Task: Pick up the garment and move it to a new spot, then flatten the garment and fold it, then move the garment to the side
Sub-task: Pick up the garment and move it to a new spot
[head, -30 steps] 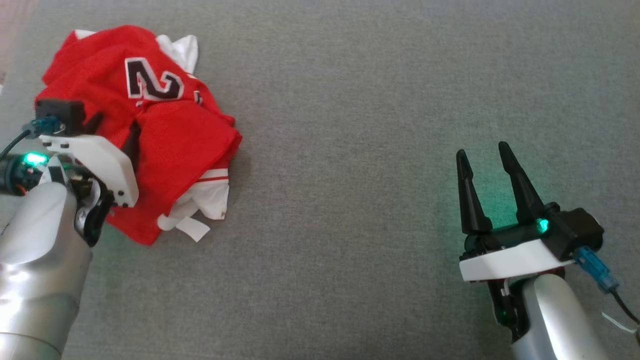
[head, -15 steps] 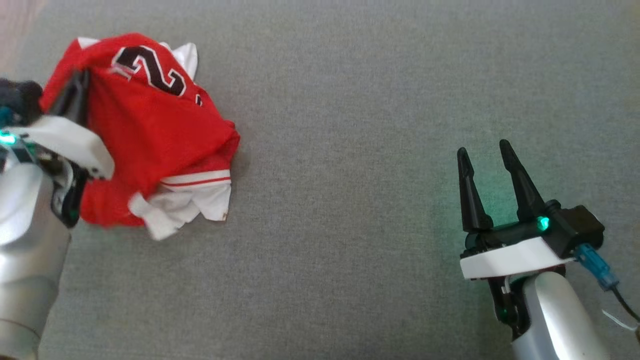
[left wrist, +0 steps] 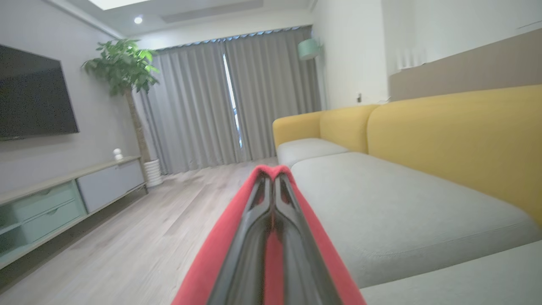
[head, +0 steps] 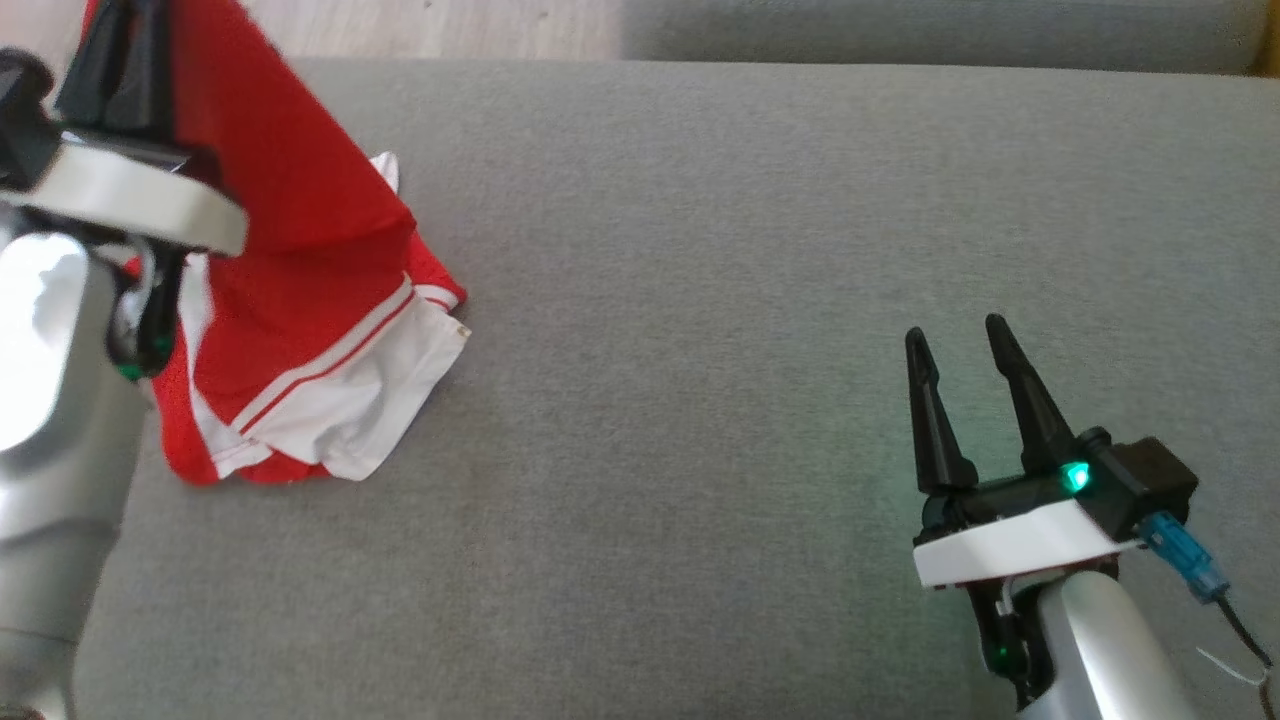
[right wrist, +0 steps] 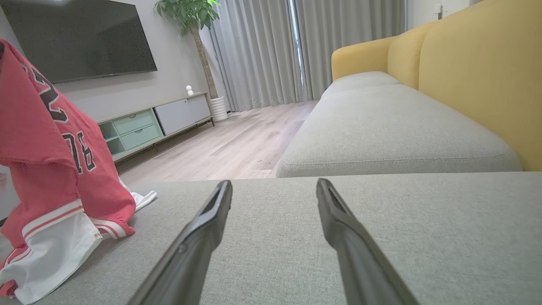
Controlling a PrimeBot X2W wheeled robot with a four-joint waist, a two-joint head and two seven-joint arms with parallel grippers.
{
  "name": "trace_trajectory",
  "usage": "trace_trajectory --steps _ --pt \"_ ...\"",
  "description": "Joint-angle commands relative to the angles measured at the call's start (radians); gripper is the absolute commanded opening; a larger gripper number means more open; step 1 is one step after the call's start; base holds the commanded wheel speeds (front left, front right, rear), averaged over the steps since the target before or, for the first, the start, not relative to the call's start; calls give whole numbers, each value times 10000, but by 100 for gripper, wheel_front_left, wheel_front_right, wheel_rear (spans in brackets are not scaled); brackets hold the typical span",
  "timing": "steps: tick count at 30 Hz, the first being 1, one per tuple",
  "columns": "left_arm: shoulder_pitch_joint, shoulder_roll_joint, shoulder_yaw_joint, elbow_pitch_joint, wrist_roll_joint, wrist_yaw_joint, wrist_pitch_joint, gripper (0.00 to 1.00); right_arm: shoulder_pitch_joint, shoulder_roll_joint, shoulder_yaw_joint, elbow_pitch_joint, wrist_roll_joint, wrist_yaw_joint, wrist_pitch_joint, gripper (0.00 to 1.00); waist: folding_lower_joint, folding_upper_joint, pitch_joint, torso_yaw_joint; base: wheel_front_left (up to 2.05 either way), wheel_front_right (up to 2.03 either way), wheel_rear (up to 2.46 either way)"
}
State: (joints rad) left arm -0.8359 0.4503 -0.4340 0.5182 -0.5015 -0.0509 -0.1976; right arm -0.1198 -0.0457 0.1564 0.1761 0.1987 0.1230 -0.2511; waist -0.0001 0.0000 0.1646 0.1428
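While the garment hangs from the left gripper at the cushion's left edge, toward the far-left corner, its white hem rests on the grey fabric, so the pick-up looks only partly done.

Risks from here:
- The pinch seems to take just a thin fold of red cloth. Once the full weight comes on, or w/ a quick swing, the fold could slide out and the garment drop in a heap.
- If it's carried sideways w/ the hem not yet clear, the hem drags and bunches, which makes flattening harder.
- It hangs right by the left edge, so a slip could send part of it over the side to the floor.

Left fingers: pressed together, clamped on the garment, red cloth wrapped over the tips and down both sides. Right gripper: near the cushion's right edge, well apart from the garment. Its fingers stand wide apart, holding nothing, touching nothing as far as I can tell.
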Motion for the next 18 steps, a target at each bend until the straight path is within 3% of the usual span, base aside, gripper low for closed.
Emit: trace_trajectory --steps 1,10,18 --pt "-433 359 329 -536 13 96 35 0 -122 -45 263 -282 60 77 -107 100 1 0 -110 -150 0 0 0" --pt "-193 -463 -318 -2508 -61 503 976 0 -309 -45 504 -409 303 77 -107 100 1 0 -303 -1338 0 0 0" --pt "-565 -1911 -974 -2640 4 1016 1170 0 -502 -45 785 -582 684 77 -107 100 1 0 -251 -2801 0 0 0"
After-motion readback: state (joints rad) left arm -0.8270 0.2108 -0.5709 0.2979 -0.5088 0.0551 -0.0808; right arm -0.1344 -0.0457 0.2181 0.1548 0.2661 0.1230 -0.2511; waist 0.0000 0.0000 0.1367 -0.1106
